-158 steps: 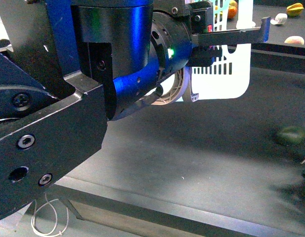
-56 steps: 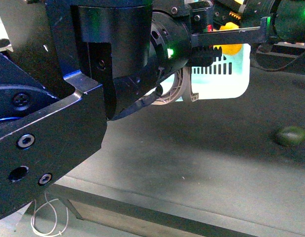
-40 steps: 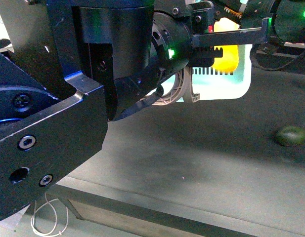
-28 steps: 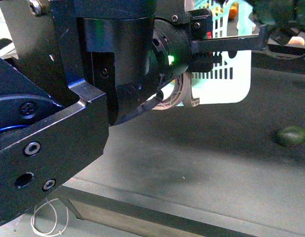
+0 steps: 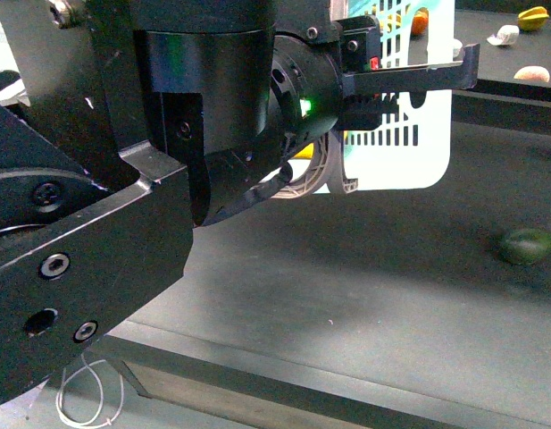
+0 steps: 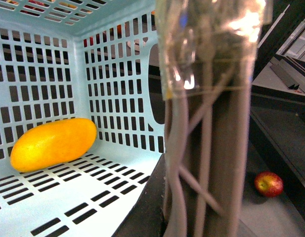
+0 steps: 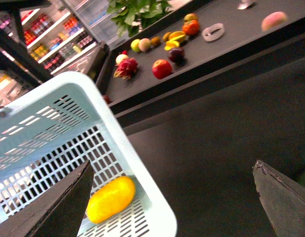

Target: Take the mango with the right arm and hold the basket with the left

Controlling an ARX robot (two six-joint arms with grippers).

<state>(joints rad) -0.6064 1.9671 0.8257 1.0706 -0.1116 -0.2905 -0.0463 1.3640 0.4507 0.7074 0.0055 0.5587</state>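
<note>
On the dark grey table (image 5: 364, 286), close to its far edge, stands the large light turquoise plastic basket with slotted sides (image 5: 409, 152). The heavy black left arm (image 5: 123, 223) fills the near left part of the front view and reaches to the basket. The left gripper (image 5: 445, 85) is at the basket's upper side. The grey-brown basket handles (image 6: 211, 148), bound with clear tape, stand upright just before the left wrist camera, but I cannot tell if the jaws are pressed on them. The right gripper (image 7: 172, 168) hangs over the table beside one corner of the basket; its two dark fingers (image 7: 53, 207) are wide apart and nothing is between them. The smooth bright yellow oval mango (image 6: 53, 143) lies on the basket floor, against a slotted wall. A dark green oval fruit (image 5: 526, 246) lies near the right edge of the table, well apart from the basket. A small red apple (image 6: 268, 183) lies on a dark surface outside the basket.
</note>
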